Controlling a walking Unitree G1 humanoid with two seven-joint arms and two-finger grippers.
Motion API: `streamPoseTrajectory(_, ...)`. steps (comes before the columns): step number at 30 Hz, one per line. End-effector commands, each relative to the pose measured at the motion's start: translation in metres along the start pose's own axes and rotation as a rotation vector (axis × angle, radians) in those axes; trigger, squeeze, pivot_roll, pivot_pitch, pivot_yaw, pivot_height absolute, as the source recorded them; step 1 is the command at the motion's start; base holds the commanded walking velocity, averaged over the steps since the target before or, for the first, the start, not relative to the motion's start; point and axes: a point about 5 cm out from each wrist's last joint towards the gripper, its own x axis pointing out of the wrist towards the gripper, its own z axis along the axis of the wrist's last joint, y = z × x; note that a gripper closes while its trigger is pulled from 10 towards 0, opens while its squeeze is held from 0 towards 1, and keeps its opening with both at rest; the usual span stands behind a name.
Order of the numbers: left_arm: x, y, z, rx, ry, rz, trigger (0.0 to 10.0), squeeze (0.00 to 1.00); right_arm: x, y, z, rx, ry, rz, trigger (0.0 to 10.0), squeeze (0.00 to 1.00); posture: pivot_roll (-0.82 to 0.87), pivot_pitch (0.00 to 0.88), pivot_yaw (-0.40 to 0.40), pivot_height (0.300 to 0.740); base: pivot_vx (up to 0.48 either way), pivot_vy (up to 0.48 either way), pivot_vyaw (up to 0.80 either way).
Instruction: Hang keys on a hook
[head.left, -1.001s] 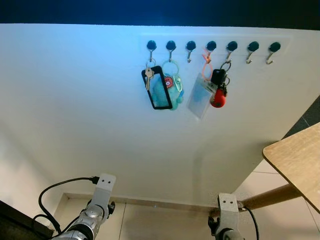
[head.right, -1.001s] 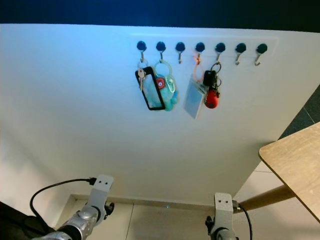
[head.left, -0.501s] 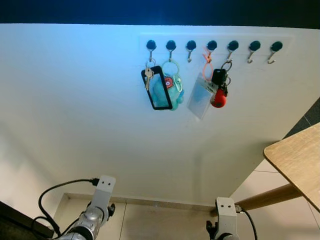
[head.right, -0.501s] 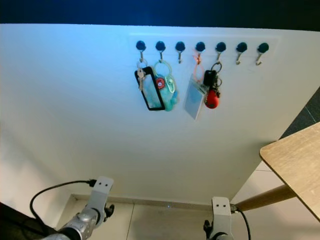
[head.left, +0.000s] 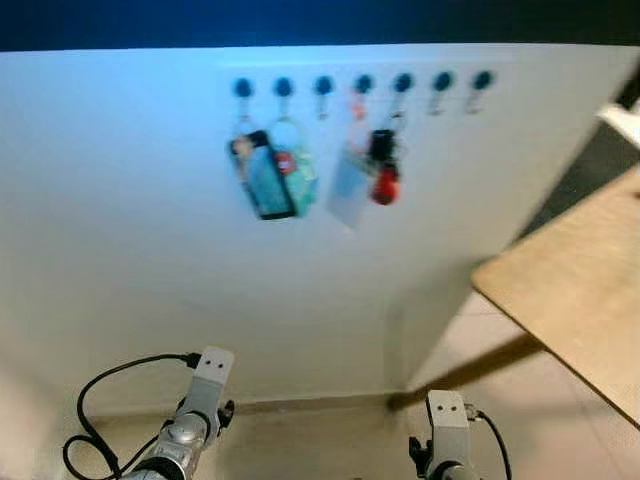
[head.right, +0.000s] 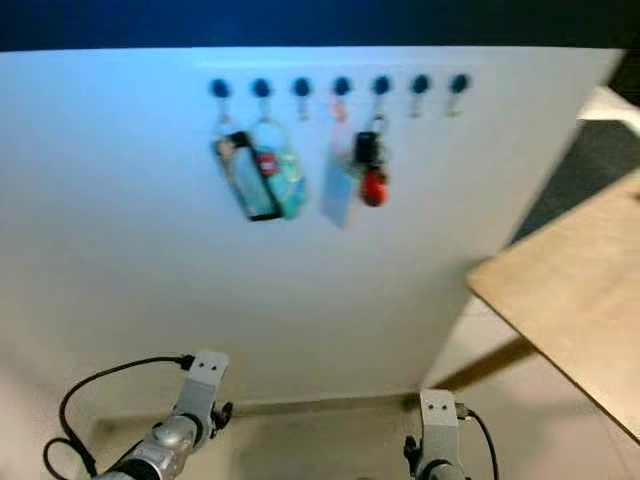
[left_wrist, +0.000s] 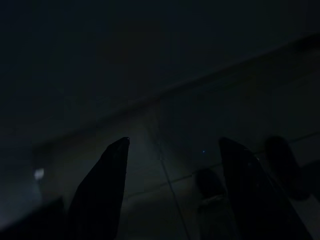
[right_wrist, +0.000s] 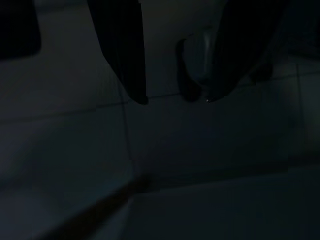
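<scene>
On the white wall (head.left: 150, 220) at twelve o'clock, keys (head.left: 381, 165) hang from a hook (head.left: 402, 84). Dim wrist views show left gripper (left_wrist: 172, 145) and right gripper (right_wrist: 175, 97) released over floor tiles (right_wrist: 200, 165).

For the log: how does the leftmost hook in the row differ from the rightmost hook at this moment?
The leftmost hook is loaded: a black-framed tag hangs from it, while the rightmost hook is bare. The leftmost hook sits beside another loaded hook with a teal charm; the rightmost hook's neighbour is also bare. Both have dark round heads and sit at one height on the white wall. The picture is blurred, so finer detail is unclear.
</scene>
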Motion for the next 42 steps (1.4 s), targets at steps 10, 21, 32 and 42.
streamPoseTrajectory(10,-0.003,0.004,-0.009,-0.022,-0.006,0.014,10.0,0.00,0.000,0.003,0.001,-0.033,0.005,0.033,10.0,0.00,0.06,0.007,-0.025,0.740,0.000,0.000,-0.80)
streamPoseTrajectory(21,-0.005,0.007,-0.015,-0.033,0.002,0.032,10.0,0.00,0.000,0.002,0.001,-0.039,0.004,0.036,10.0,0.00,0.06,0.000,-0.022,0.740,0.000,0.000,-0.80)
streamPoseTrajectory(32,-0.005,0.009,-0.012,-0.058,-0.021,0.050,10.0,0.00,0.000,0.001,0.001,-0.048,0.005,0.041,10.0,0.00,0.06,0.000,-0.025,0.740,0.000,0.000,-0.80)
streamPoseTrajectory(42,-0.007,0.008,-0.014,-0.065,-0.038,0.052,10.0,0.00,0.001,0.003,0.002,-0.054,0.004,0.049,10.0,0.00,0.06,0.003,-0.032,0.740,0.000,0.000,-0.80)
